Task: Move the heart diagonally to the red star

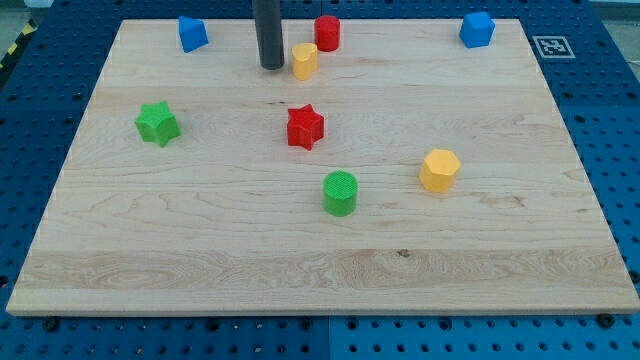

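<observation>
The yellow heart (304,60) lies near the view's top centre of the wooden board. The red star (305,127) lies below it, near the board's middle. My tip (271,66) rests on the board just left of the yellow heart, a small gap between them. A red cylinder (327,33) stands just up and right of the heart, close to it.
A blue block (192,33) is at top left and a blue cube (477,29) at top right. A green star (157,123) is at the left. A green cylinder (340,192) and a yellow hexagon (439,170) lie below the red star. The board's (200,250) edges border a blue pegboard.
</observation>
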Controlling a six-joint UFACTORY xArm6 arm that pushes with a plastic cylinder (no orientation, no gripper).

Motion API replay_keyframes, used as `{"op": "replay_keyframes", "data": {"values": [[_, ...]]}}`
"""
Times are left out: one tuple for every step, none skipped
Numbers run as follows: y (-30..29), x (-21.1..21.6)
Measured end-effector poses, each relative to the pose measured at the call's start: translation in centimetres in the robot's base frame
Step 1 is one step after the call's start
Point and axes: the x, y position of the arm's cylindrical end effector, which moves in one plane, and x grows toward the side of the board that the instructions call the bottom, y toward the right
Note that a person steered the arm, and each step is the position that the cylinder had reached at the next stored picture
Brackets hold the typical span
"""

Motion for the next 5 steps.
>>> {"op": "replay_keyframes", "data": {"values": [[-0.6,-2.1],[-0.4,-2.2],[1.1,-2.2],[1.8,-1.7],[1.9,-1.0]]}}
